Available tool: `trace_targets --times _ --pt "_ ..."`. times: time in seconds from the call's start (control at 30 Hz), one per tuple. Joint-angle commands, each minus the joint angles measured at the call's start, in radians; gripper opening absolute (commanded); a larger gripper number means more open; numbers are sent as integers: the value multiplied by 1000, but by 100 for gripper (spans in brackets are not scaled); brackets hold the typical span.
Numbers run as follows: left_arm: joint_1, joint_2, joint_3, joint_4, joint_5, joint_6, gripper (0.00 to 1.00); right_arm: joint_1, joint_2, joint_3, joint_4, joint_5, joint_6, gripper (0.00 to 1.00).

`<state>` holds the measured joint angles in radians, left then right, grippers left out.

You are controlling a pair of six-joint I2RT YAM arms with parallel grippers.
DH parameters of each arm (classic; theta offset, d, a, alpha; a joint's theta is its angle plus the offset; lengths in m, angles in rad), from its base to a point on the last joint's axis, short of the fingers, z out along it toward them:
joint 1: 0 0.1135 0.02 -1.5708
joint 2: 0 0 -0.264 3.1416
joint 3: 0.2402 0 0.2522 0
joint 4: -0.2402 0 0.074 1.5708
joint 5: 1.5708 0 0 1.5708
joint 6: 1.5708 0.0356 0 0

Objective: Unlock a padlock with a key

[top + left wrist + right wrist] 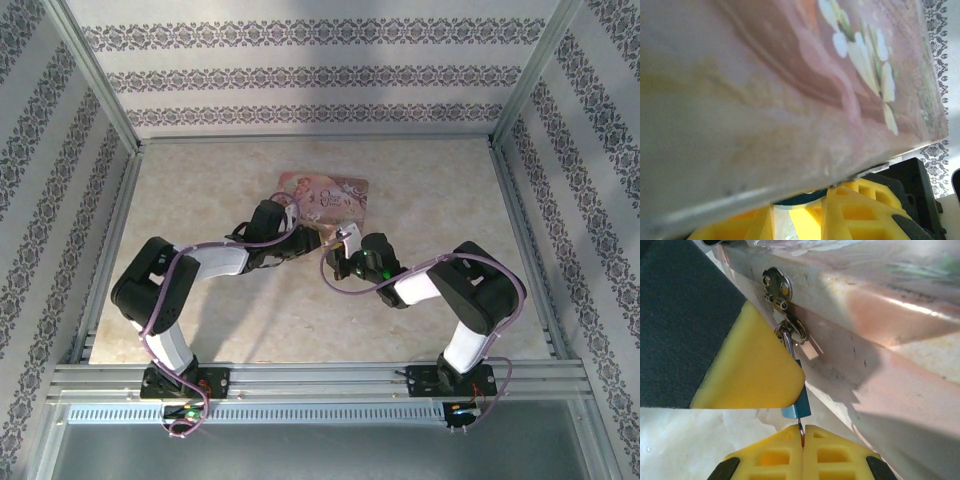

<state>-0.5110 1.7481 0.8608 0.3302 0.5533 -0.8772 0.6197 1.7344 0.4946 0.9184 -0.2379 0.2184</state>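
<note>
My right gripper (803,436) is fully closed, its two yellow fingers pressed together on the key (800,428). All I can see of the key is a thin metal sliver rising from between the fingertips. Straight above those fingertips, and touching the key's upper end, hangs the padlock (797,408), a small blue body. Its silver shackle runs up through the hasp (785,326) on the edge of the pink box (875,315). I cannot tell how deep the key sits in the lock.

My left gripper (796,214) is only slightly open. Between its yellow fingers (860,210) I see a blue and silver piece that I take for the padlock (793,201), pinched there just under the box's lower edge. From the right wrist view, one of those left fingers (750,367) lies flat against the padlock's left side and covers part of it.

From above, both grippers meet nose to nose at the near edge of the pink box (330,192). The left gripper (296,238) is just left of the right gripper (346,250), over the pale surface (250,320).
</note>
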Motion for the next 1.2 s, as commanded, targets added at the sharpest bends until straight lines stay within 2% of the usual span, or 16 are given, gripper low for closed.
trace_targets --times 0.0,0.1,0.33,0.6,0.73,0.9,1.17 --pt "-26 23 -13 102 74 -43 24 15 22 -15 122 28 42 0" --pt "-26 29 -24 128 74 -53 25 21 47 -29 145 35 70 0" --pt "-25 10 -46 136 51 -48 39 40 101 -38 176 48 113 0" --pt "29 -166 -162 105 -34 -29 54 40 121 -28 185 40 150 0" --pt "71 -262 -218 68 -61 -10 56 38 113 -25 182 22 193 0" --pt "99 -326 -318 206 -71 -67 54 35 81 -24 165 -9 276 0" --pt "100 -346 -362 270 -97 -102 52 29 52 10 106 -79 415 0"
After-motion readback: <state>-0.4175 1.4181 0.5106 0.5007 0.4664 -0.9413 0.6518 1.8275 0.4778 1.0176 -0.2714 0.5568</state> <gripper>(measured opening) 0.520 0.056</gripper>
